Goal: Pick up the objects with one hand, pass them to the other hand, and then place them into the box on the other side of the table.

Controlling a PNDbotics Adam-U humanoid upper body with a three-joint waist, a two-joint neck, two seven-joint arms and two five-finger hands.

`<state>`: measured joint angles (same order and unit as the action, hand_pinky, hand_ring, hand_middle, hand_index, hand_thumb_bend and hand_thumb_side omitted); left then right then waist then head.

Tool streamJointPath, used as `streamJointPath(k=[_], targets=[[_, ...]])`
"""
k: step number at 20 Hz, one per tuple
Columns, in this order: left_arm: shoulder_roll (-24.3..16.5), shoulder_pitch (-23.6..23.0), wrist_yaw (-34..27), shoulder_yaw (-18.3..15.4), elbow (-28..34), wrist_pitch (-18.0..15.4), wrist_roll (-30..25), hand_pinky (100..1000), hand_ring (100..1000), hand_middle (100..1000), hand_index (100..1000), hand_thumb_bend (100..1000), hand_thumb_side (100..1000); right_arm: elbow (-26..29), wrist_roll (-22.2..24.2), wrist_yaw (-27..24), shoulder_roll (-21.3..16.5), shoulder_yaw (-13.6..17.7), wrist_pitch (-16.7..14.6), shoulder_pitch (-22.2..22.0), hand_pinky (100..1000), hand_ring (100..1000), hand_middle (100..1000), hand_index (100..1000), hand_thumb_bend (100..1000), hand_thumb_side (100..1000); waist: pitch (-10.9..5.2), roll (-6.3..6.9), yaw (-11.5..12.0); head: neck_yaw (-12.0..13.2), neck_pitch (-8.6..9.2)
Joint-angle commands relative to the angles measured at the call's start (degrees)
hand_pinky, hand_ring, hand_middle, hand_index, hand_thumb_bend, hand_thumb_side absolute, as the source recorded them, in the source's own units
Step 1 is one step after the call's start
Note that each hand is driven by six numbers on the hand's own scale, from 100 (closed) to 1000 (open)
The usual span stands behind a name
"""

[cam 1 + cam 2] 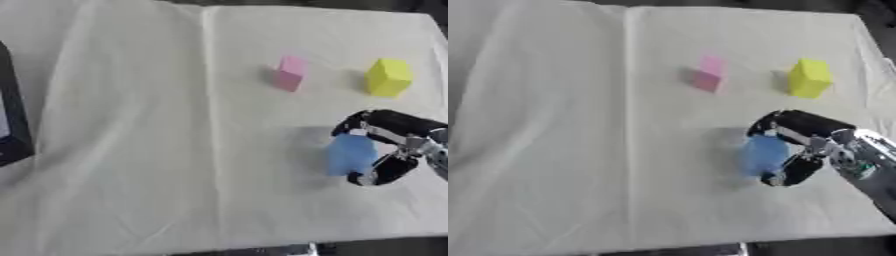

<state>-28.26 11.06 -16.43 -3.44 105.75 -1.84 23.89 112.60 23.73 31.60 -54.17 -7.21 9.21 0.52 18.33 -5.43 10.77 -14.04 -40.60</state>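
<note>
The right hand (815, 145) curls its fingers (791, 175) round the blue block (763, 154) on the white cloth (579, 150).

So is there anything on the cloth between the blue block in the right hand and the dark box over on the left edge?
Nothing visible. The right hand is curled round the blue block, and the cloth between it and the dark box lies bare. The pink block and yellow block sit farther back, off that path.
</note>
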Motion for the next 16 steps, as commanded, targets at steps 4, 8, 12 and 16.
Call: streamJointPath(k=[4, 8, 12, 16], targets=[[-1.16, 0.39, 0.19, -0.35, 1.17, -0.18, 0.09, 769, 773, 838, 946, 399, 1000, -0.43, 0.41, 0.79, -1.19, 0.43, 0.56, -0.06, 878, 768, 624, 763, 493, 150, -0.89, -0.01, 0.1, -0.22, 1.26], [-1.09, 0.46, 0.2, -0.27, 1.23, -0.21, 0.06, 769, 772, 838, 944, 399, 1000, -1.02, 0.28, 0.84, -1.05, 0.45, 1.07, -0.11, 868, 736, 587, 725, 475, 136, -0.89, 0.0, 0.09, -0.22, 1.85], [-1.09, 0.31, 0.28, -0.33, 1.27, -0.27, 0.05, 770, 772, 837, 944, 399, 1000, -0.8, -0.77, 0.35, -0.91, 0.59, 1.43, -0.26, 852, 687, 517, 652, 454, 113, -0.93, 0.08, 0.07, -0.35, 1.5], [-1.12, 0.25, 0.3, -0.34, 1.34, -0.3, 0.03, 770, 772, 836, 943, 399, 1000, 0.1, -3.52, -2.01, -0.52, 1.54, 2.48, -0.18, 808, 616, 432, 541, 363, 100, -1.07, 0.07, -0.01, -0.41, 1.3]])
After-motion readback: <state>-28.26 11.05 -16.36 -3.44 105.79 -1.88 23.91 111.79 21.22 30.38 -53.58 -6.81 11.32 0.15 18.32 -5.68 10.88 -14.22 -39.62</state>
